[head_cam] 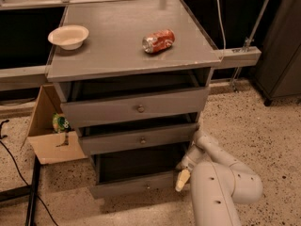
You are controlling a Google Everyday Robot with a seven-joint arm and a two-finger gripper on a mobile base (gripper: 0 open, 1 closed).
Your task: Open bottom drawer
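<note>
Grey bench up top: white bowl left, red can lying on its side. Speckled floor, cardboard box at left. Bottom drawer sits low, standing partly out. End effector is at its right end; open or closed, can't tell.

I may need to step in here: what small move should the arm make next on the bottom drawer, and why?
Probably a short pull of the gripper straight out from the cabinet. It sits low at the right end of the bottom drawer front, to the right of the knob. A dark gap shows above that front, so the drawer looks only partly out.
</note>
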